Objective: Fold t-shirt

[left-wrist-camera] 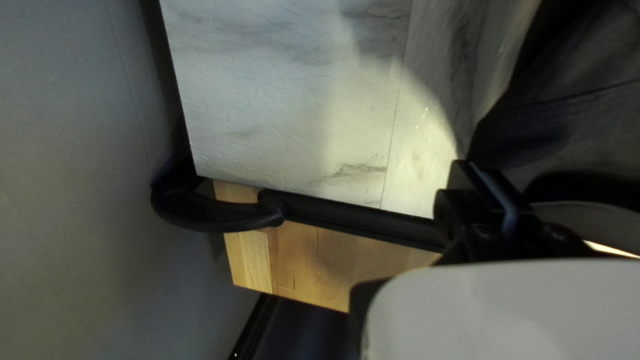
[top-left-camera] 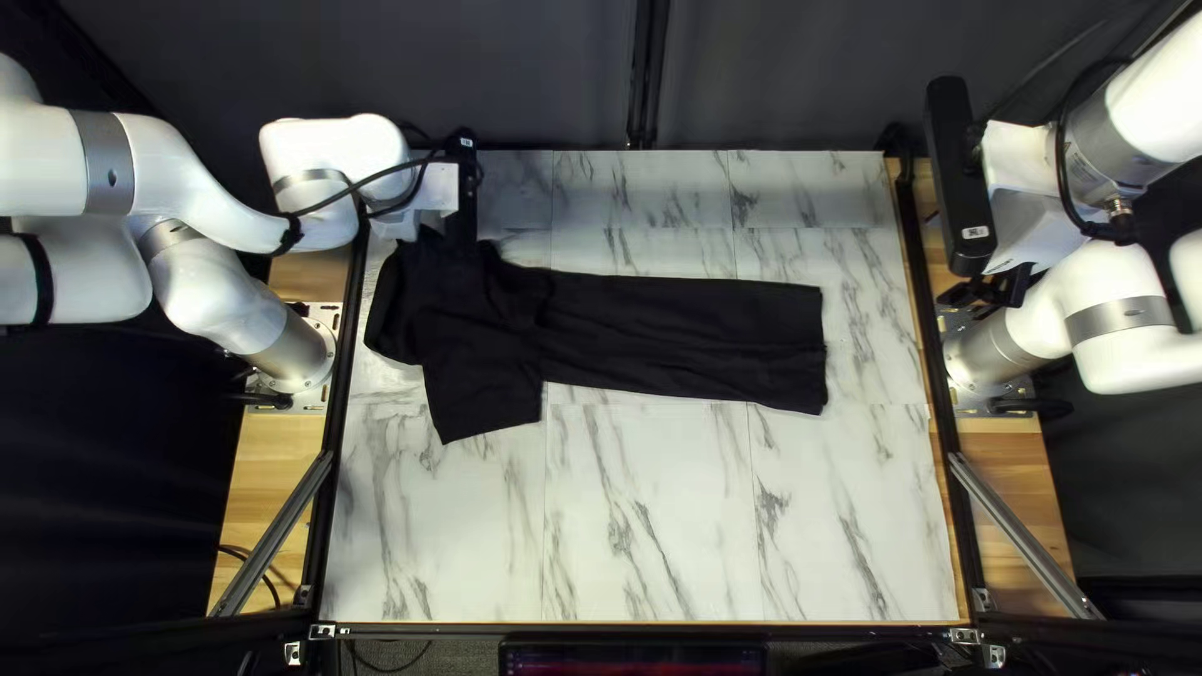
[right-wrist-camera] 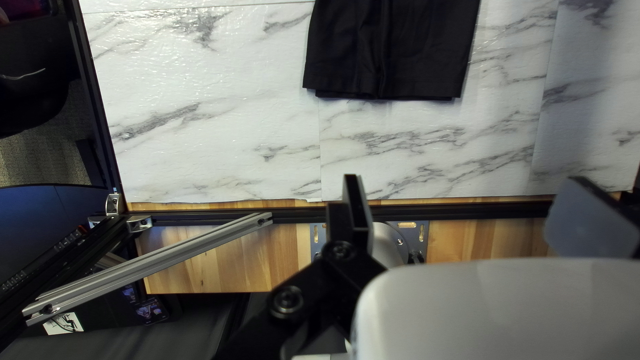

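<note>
Firstly, a garment: one black t-shirt [top-left-camera: 676, 332], laid lengthwise on the marble-patterned table [top-left-camera: 651, 526]. Clock positions are read in the top left view, with twelve at the table's far edge. The shirt runs from between nine and ten o'clock, across the middle, to just short of three. The piece at three is a long, narrow panel ending in the hem. The piece at nine is broader and rumpled, with one sleeve [top-left-camera: 486, 401] pointing to six.

Item, left gripper [top-left-camera: 403, 223]: at between ten and eleven, at the shirt's rumpled part. Whether it is clenched on cloth or released, I cannot tell. In the left wrist view, dark cloth shows close beside it.

Item, right gripper [top-left-camera: 989, 291]: at between two and three, outside the table's edge rail. Released, fingers [right-wrist-camera: 360, 207] spread wide, nothing between them. In the right wrist view the hem lies ahead, well apart from it.

Fittings: a dark curtain [top-left-camera: 526, 75] at twelve; two silver braces, one at eight [top-left-camera: 273, 532], one at four [top-left-camera: 1024, 532]; a screen [top-left-camera: 632, 660] at six, past the near edge.
</note>
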